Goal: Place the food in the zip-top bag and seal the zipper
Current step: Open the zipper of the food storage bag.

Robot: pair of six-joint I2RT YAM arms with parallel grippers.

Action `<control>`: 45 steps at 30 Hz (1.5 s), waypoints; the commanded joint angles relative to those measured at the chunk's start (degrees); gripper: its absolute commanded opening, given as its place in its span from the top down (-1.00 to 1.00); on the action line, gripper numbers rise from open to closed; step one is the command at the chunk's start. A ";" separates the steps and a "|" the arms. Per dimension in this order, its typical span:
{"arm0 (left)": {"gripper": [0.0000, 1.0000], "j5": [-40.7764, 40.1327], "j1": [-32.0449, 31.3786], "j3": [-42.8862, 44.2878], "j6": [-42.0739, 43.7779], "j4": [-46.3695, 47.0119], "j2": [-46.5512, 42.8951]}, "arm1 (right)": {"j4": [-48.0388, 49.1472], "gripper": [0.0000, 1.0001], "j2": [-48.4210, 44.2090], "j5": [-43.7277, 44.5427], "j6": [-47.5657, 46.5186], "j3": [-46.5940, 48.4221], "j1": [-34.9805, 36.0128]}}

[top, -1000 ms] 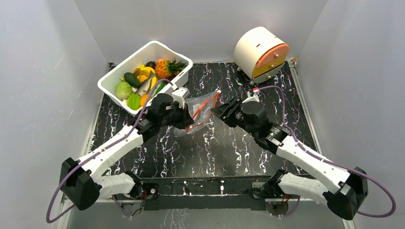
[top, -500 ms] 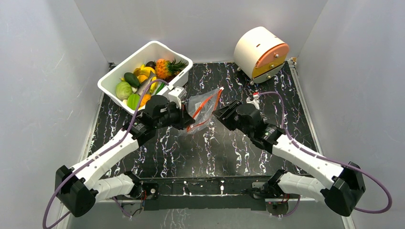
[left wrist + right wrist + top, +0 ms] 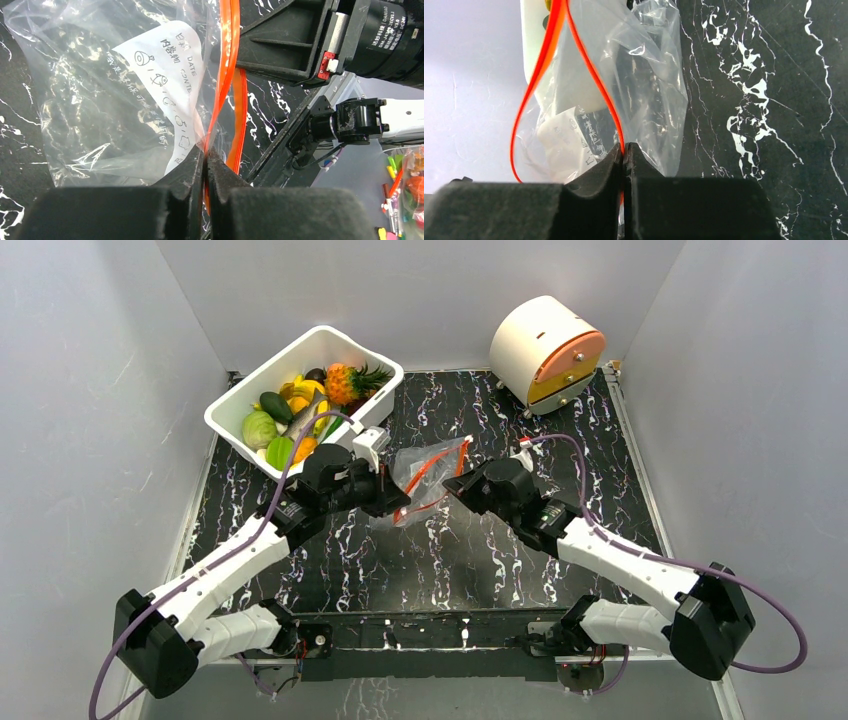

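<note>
While the left gripper and right gripper each pinch the red-orange zipper strip of the crinkly clear plastic bag, mouth-opening is judged underway; next, spread it gently.

Black marbled table: white tub, round drum.
</note>
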 commanded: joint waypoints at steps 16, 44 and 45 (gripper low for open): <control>-0.83 0.78 -0.15 14.55 -4.11 -8.60 1.72 | -9.27 1.00 -6.96 -1.33 -27.53 8.47 0.03; -0.35 -5.41 -0.15 16.21 5.32 -9.97 13.87 | -9.99 1.00 -2.50 -11.57 -29.35 13.21 -0.03; -0.10 -6.91 -0.17 16.56 5.58 -10.81 13.79 | -10.60 1.00 -2.62 -11.27 -30.09 13.40 0.00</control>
